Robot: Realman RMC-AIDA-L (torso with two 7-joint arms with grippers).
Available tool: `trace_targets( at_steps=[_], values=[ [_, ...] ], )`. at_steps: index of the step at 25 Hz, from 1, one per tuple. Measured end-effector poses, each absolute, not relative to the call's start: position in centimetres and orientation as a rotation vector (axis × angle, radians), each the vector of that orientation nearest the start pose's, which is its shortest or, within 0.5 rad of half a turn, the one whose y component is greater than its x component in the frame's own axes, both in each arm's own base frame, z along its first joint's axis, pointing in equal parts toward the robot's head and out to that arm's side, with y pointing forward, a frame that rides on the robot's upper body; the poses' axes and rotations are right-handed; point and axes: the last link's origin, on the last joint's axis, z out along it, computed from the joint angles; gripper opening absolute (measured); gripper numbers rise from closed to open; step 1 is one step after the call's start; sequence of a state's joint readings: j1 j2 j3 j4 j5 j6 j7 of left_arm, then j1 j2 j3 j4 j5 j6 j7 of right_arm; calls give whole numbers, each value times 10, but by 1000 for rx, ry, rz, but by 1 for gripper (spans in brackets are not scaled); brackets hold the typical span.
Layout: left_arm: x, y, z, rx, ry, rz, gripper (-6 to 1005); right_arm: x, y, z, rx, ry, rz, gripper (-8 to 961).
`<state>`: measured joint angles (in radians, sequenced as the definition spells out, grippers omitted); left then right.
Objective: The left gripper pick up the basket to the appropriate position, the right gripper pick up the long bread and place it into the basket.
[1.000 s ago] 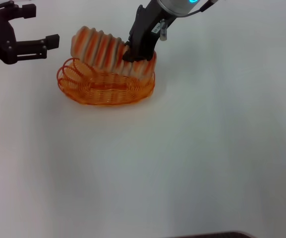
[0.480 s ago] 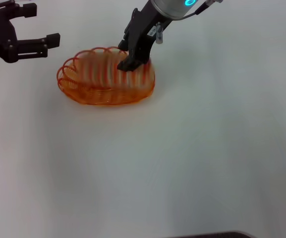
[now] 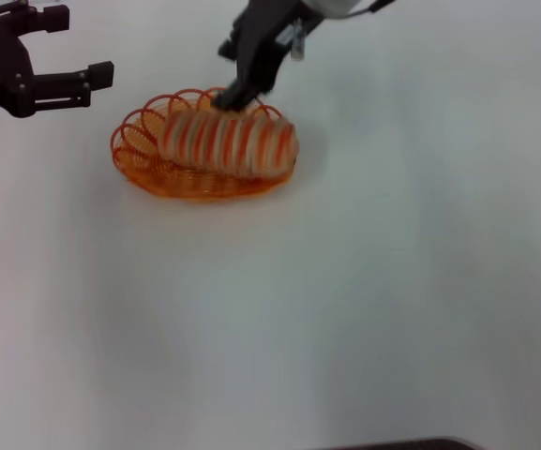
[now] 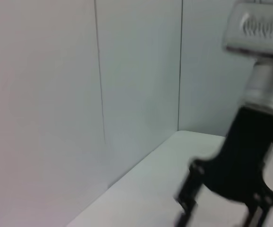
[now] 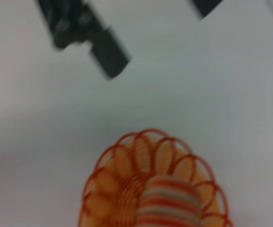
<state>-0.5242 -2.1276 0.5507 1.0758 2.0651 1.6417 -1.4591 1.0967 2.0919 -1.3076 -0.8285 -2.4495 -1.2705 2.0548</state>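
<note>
Orange wire basket (image 3: 148,155), ribbed bread (image 3: 228,142)

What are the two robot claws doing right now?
Left gripper: open, holding nothing, parked beside the basket.
Right gripper: open, above the long bread in the basket.

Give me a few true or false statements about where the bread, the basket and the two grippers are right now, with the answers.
1. The long bread lies inside the basket. True.
2. The right gripper is clamped on the bread. False: it sits above the loaf's far side, fingers open, holding nothing.
3. The left gripper holds the basket's rim. False: it hovers apart from the basket, to its left, open and empty.
4. The basket rests on the white table. True.
5. The bread stands upright on one end. False: it lies lengthwise along the basket.
</note>
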Motion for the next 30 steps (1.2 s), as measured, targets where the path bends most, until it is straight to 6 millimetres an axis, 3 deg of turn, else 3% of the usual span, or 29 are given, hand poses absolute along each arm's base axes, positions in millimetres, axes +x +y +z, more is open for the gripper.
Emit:
trace_targets(
  at_steps=[4,8,10,13,15,21,25,30],
  values=[
    [-238,349,68,-2594,-371,-587,874,63,432,-28,-2850,217,-57,684],
    [-244,351,62,-2604,-400,-572,874,74,430,-9,-2863,325,63,681],
    [-248,352,58,-2612,-427,-559,874,87,426,-2,-2873,388,129,679],
    [-252,351,51,-2625,-461,-536,874,123,413,11,-2861,504,269,681],
    [-254,350,47,-2634,-480,-532,874,132,409,13,-2858,529,285,682],
    [-257,345,39,-2642,-520,-544,874,200,381,22,-2752,668,396,686],
    [-260,343,35,-2649,-549,-546,874,226,359,22,-2728,652,481,690],
    [-268,342,32,-2662,-584,-487,874,248,337,11,-2751,640,462,694]
  ],
)
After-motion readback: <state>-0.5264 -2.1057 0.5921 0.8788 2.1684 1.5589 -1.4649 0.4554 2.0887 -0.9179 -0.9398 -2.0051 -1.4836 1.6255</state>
